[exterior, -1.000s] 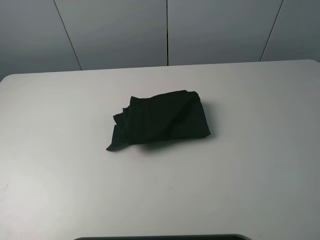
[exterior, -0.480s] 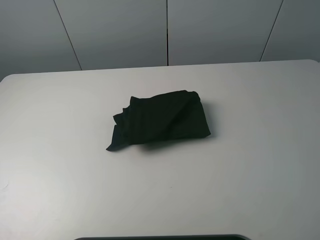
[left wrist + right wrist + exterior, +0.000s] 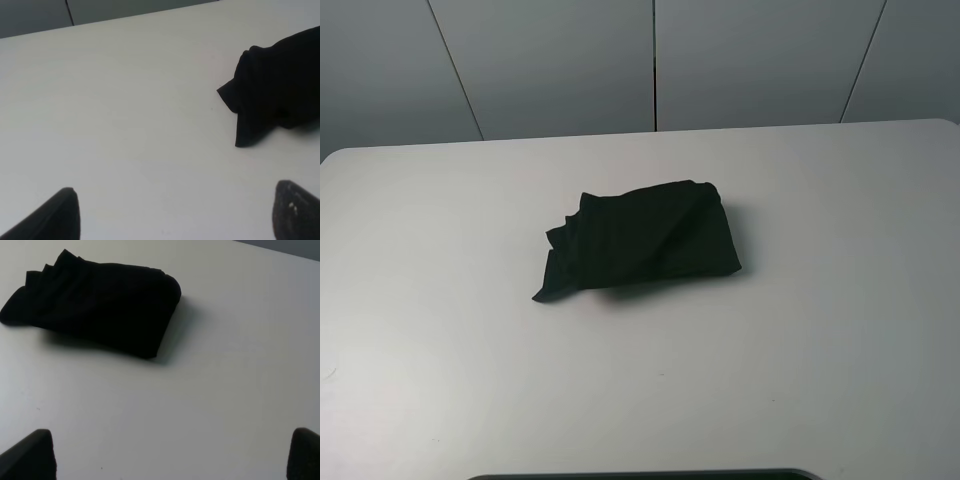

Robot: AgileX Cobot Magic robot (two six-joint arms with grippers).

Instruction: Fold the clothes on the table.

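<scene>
The black T-shirt [image 3: 640,240] lies folded into a compact bundle near the middle of the white table [image 3: 820,330]. No print or label shows. It also shows in the left wrist view [image 3: 275,95] and in the right wrist view [image 3: 100,300]. Neither arm shows in the high view. My left gripper [image 3: 175,215] is open and empty, its fingertips [image 3: 55,215] wide apart over bare table, apart from the shirt. My right gripper [image 3: 170,455] is open and empty too, its fingertips [image 3: 30,455] wide apart, short of the shirt.
Grey wall panels [image 3: 650,60] stand behind the table's far edge. A dark strip [image 3: 640,474] shows at the near edge of the high view.
</scene>
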